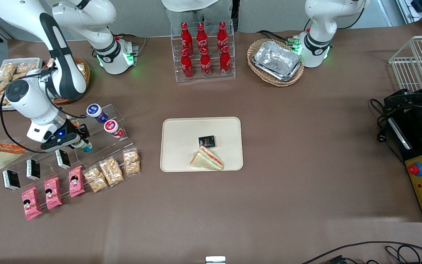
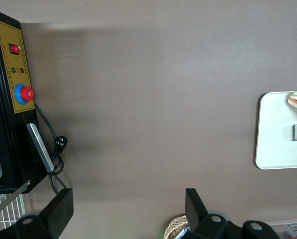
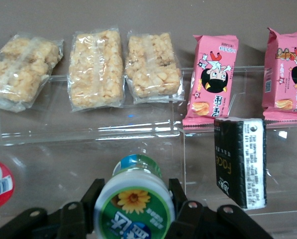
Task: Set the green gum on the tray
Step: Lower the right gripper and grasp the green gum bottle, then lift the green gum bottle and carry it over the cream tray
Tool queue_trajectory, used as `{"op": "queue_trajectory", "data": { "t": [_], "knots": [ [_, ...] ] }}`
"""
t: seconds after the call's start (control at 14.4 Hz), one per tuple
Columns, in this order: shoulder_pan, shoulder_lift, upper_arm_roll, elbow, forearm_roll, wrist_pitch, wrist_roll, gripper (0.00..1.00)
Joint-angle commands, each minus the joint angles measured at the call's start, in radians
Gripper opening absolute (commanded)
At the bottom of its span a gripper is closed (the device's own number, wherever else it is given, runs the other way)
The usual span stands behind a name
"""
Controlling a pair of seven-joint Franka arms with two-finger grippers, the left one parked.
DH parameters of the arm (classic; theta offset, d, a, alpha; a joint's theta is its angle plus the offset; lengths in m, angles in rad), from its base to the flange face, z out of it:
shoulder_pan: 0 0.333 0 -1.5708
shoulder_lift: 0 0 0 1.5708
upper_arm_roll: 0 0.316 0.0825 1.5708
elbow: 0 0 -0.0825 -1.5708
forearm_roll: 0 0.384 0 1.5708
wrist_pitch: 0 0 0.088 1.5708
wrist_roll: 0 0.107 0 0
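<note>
The green gum (image 1: 85, 147) is a small bottle with a white lid ringed in green, on the clear stepped stand (image 1: 123, 137) toward the working arm's end of the table. In the right wrist view its lid (image 3: 133, 204) shows a yellow flower. My right gripper (image 1: 82, 143) sits around it with one finger (image 3: 91, 199) against each side of the lid, closing on it. The cream tray (image 1: 181, 146) lies mid-table, well apart from the stand, and holds a sandwich (image 1: 206, 159) and a black packet (image 1: 207, 141). The tray's edge also shows in the left wrist view (image 2: 275, 134).
A blue-lidded bottle (image 1: 94, 110) and a red-lidded bottle (image 1: 112, 127) stand higher on the stand. Black packets (image 1: 62, 158), pink snack packs (image 1: 76, 180) and rice crackers (image 1: 111, 171) lie nearer the front camera. A black packet (image 3: 240, 162) stands beside the gum.
</note>
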Motion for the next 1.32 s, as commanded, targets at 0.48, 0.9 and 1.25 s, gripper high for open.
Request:
{"op": "queue_trajectory", "data": {
  "t": [0.48, 0.9, 1.25],
  "knots": [
    [0.010, 0.002, 0.004, 0.278, -0.001, -0.357, 0.036, 0.20],
    [0.036, -0.011, 0.013, 0.617, 0.003, -0.825, 0.124, 0.20],
    [0.095, -0.017, 0.052, 0.805, 0.046, -1.068, 0.339, 0.21]
  ]
}}
